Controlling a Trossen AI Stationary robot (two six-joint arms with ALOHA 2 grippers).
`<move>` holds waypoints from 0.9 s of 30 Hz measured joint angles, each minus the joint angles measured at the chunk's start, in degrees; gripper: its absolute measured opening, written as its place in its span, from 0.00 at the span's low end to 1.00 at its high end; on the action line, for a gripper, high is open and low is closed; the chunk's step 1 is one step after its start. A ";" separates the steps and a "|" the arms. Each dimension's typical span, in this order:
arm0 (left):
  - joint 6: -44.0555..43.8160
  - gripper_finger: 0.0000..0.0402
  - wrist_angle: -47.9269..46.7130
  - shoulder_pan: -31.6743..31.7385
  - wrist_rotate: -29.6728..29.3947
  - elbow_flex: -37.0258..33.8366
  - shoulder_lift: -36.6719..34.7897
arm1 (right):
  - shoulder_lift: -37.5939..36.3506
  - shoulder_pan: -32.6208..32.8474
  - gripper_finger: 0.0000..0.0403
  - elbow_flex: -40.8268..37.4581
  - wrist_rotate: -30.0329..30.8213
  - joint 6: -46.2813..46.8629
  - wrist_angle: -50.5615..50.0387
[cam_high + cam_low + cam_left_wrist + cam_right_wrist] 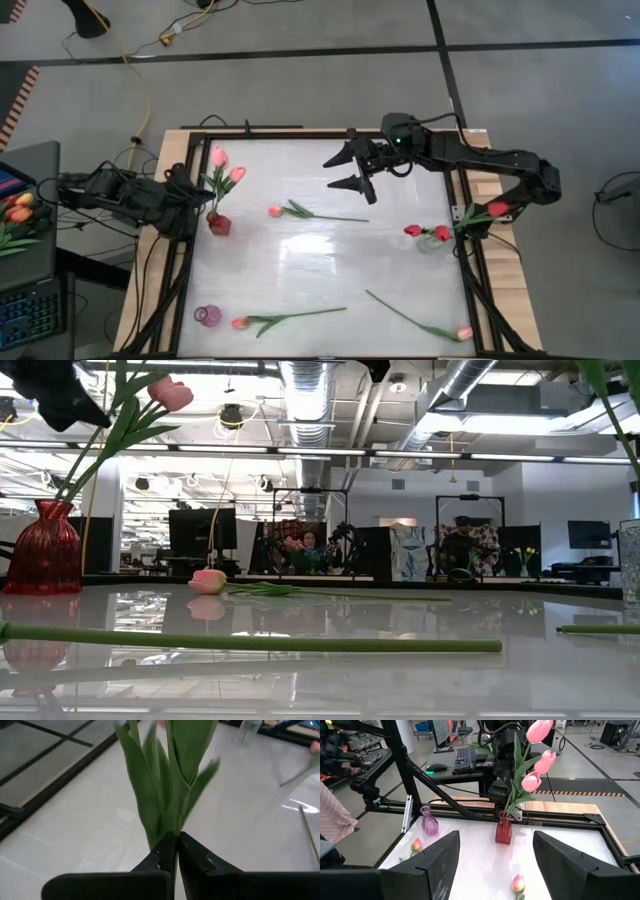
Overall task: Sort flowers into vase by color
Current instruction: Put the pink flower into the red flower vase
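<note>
Presently, left claw pinched shut on a tulip stem at the red vase; right claw gaped empty. Flowers: seemingly light, floppy; grip mid-stem.

Three vases are standing on the white desk: one ribbed red glass vase, one small purple glass vase and one clear glass vase. Three pink artificial tulips are sitting in the red vase. About three red tulips are leaning in the clear vase. Three pale-pink tulips are lying loose on the desk: one mid-desk, one beside the purple vase, one at the opposite corner. Two dark robot arms are reaching in, one per side.
</note>
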 joint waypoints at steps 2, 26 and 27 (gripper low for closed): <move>-0.35 0.00 -0.15 0.00 0.99 -1.16 -0.78 | 0.00 0.00 0.69 0.00 0.00 0.00 -0.02; -3.30 0.01 -3.14 0.00 7.20 -4.34 -1.83 | 0.02 0.00 0.69 0.00 0.18 0.02 0.04; -2.98 0.02 -3.15 0.00 7.20 -4.22 -1.83 | 0.02 0.00 0.69 0.00 0.18 0.02 0.04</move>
